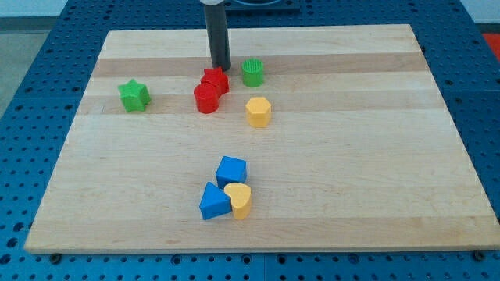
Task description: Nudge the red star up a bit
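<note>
**Rod tip at the red star's upper edge, near the board's top**

At the view's left, the green star (133,95) sits alone, with bare wood all round it and a wide strip between it and the board's left edge. The wooden board (375,179) is pale, planked, and lies on a blue perforated table (23,94) that shows on every side.

Toward the centre, the red cylinder (206,99) touches the red star (215,80), which lies just above and to its right. My tip (222,67) comes down as a plain dark rod with nothing to spread or pinch; its end stands just at the star's upper edge, and whether it touches I cannot tell. Above the star only a narrow band of board remains before the top edge.

Just right of the star stands the green cylinder (252,72), with the yellow hexagonal block (258,112) below it.

Near the bottom, the blue cube (231,169), the blue triangular block (213,202) and the yellow heart (239,200) cluster together, touching. The board's right half lies open.
</note>
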You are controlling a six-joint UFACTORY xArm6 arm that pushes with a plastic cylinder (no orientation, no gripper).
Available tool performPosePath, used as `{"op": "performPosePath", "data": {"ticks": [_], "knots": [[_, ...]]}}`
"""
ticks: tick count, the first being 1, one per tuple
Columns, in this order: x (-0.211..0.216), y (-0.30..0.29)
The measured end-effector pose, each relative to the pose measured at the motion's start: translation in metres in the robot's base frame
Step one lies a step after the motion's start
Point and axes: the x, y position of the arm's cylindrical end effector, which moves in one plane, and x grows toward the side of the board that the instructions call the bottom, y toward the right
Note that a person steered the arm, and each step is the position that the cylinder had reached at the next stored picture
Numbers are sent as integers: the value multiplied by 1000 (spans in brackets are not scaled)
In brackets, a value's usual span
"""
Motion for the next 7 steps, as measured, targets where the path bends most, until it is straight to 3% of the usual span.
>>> {"op": "performPosePath", "data": {"ticks": [2, 4, 7], "knots": [[0, 63], [-1, 75], [13, -76]]}}
